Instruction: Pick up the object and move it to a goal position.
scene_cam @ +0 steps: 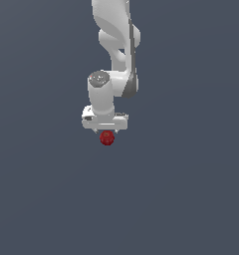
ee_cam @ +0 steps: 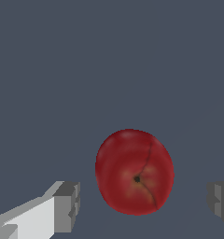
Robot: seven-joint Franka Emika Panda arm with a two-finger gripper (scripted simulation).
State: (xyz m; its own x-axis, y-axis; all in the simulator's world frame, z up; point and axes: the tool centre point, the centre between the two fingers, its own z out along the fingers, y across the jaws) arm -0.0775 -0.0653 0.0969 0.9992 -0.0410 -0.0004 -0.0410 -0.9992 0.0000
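Wrist view, left to right: one grey finger pad [ee_cam: 67, 206], the glossy dark red, plum-like round object [ee_cam: 134, 172] on the grey desk [ee_cam: 109, 60], the other pad, the white hand [ee_cam: 142, 205] released and astride it; closing off-centre could squeeze the fruit sideways and out.

In the exterior view, the object [scene_cam: 107, 138] sits at frame centre, directly below the gripper [scene_cam: 106, 130]; the arm [scene_cam: 118, 45] rises to the upper centre. In the wrist view, the object [ee_cam: 134, 172] lies between the two fingers [ee_cam: 67, 207], touching neither.
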